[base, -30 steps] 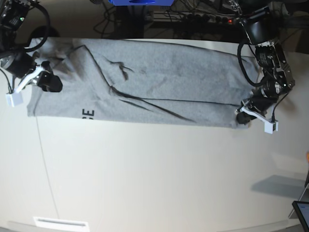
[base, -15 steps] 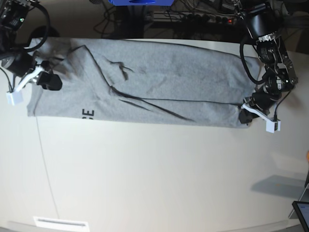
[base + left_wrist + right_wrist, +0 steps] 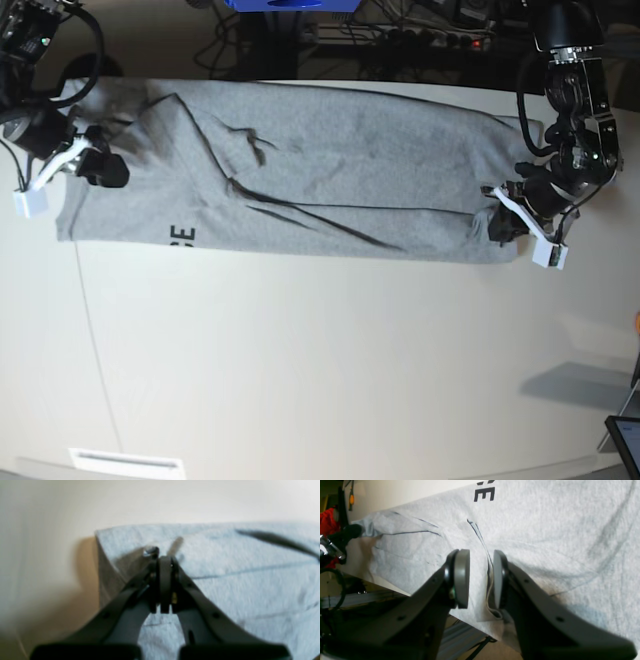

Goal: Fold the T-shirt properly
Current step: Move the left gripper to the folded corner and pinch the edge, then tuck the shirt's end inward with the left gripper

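The T-shirt (image 3: 300, 180) lies flat and lengthwise across the far part of the white table (image 3: 320, 370), folded into a long grey band with several dark creases running through it. 2 black letters of its print show at the near edge, close to the right-arm end. The left gripper (image 3: 500, 225) sits at the opposite end of the band, over the near corner of the cloth. In the left wrist view its jaws are pressed fully together, the tips (image 3: 163, 560) raised above the table just inside the corner edge; whether any cloth is caught between them cannot be told, as the view is blurred. The garment extends away from this gripper towards the right gripper. The right gripper (image 3: 100, 168) stands over the other end of the T-shirt, near the sleeve area. In the right wrist view its jaws stand apart, 1 pad (image 3: 462, 578) on each side of a raised ridge of fabric and a hem edge, which passes between them close to the other pad. The letters lie beyond the fingertips, further along the cloth.
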`<state>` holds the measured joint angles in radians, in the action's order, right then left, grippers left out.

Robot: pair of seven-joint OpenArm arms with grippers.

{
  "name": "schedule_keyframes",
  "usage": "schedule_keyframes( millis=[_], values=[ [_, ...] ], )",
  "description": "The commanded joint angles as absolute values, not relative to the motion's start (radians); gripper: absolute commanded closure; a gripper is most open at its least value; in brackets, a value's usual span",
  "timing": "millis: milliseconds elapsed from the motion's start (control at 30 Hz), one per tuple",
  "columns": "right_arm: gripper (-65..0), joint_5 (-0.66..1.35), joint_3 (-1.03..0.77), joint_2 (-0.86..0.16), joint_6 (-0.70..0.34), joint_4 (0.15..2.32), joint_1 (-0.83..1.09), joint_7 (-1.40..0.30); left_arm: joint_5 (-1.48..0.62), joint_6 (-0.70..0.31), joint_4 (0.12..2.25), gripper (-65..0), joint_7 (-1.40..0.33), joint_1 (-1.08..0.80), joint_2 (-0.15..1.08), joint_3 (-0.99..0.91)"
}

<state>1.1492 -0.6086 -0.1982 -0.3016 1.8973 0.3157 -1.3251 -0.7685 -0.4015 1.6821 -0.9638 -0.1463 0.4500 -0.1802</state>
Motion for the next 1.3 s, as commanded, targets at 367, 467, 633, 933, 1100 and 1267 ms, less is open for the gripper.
schedule_keyframes(
  millis=[367,467,633,933,1100,1267],
  values=[
    [-15.8,1.173,-0.615,-0.179,-0.305,1.91,0.308,-1.307,-0.78,-0.407,1.699,0.0,-0.947,-0.206,0.585,-0.173],
    [-15.8,1.173,-0.615,-0.177,-0.305,1.91,0.308,-1.307,-0.78,-0.407,1.699,0.0,-0.947,-0.202,0.621,-0.131],
    [-15.8,1.175,-0.615,-0.177,-0.303,1.91,0.308,-1.307,-0.733,-0.407,1.71,0.0,-0.944,-0.194,0.673,-0.002],
    [-15.8,1.175,-0.615,-0.176,-0.302,1.91,0.308,-1.305,-0.41,-0.407,1.788,0.0,-0.947,-0.206,0.671,0.094],
    [-15.8,1.175,-0.615,-0.176,-0.302,1.91,0.308,-1.305,-0.394,-0.409,1.808,0.0,-0.944,-0.231,0.705,0.096],
    [-15.8,1.173,-0.615,-0.176,-0.302,1.908,0.295,-1.305,-0.392,-0.41,1.87,-0.3,-0.943,-0.274,0.728,0.088]
  ],
)
